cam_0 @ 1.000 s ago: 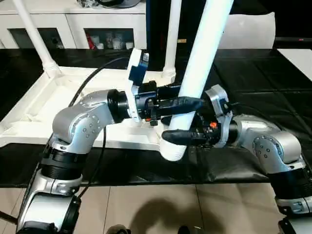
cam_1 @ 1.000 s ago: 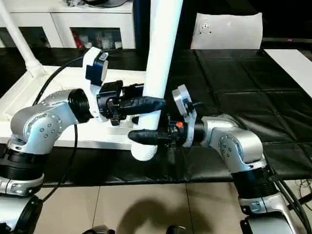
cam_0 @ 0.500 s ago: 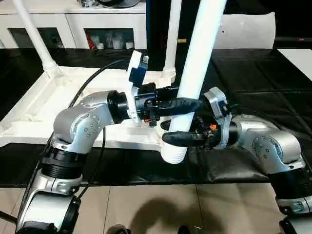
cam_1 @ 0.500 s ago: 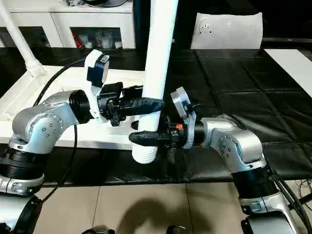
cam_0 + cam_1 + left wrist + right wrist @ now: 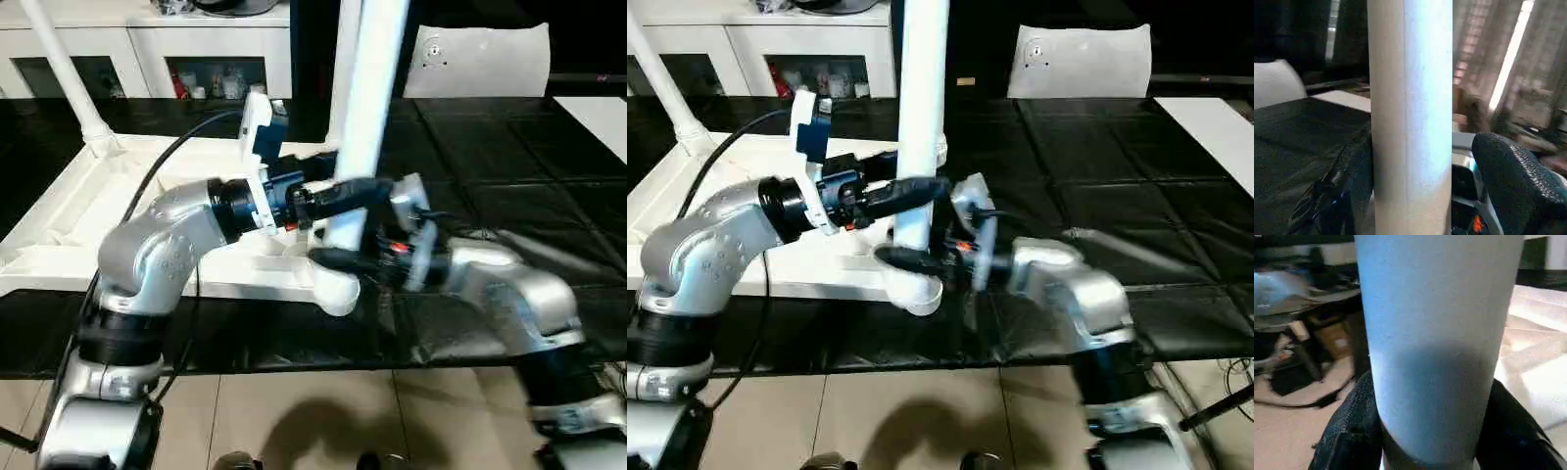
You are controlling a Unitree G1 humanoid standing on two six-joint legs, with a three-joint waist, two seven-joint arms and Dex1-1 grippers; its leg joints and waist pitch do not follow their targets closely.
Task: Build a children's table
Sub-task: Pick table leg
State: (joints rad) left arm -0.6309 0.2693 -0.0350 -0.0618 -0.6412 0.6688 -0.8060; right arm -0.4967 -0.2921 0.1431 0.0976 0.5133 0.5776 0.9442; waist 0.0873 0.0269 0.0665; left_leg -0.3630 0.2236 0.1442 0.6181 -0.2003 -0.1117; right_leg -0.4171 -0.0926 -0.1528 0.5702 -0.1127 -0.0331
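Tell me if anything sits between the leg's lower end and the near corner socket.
Nothing visible does. The leg stands nearly upright with its lower end right at the near corner socket of the tabletop; whether it's seated can't be told.

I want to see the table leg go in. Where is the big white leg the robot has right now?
In the head views the leg stands upright in the middle, between the left gripper and right gripper, its foot at the tabletop's near right corner socket.
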